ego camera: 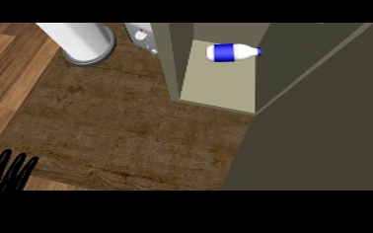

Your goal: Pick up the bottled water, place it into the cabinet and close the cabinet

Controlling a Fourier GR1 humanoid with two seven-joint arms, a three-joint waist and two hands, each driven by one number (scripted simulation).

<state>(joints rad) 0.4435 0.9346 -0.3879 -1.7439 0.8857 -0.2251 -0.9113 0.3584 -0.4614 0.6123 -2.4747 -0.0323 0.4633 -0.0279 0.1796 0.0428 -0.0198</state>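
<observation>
Head view: one bottled water [232, 52], one cabinet [218, 86].

You've got the bottled water [232, 52] lying on its side on the cabinet [218, 86] floor; counter [131, 123] carries 1 white cylinder [84, 42], maybe a paper-towel roll.

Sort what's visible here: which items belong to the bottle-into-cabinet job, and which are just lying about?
Job:
bottled water, lying on its side inside the cabinet
cabinet, door open
left hand, resting at lower left

Lying about:
white cylinder on a grey base
small white object
</observation>
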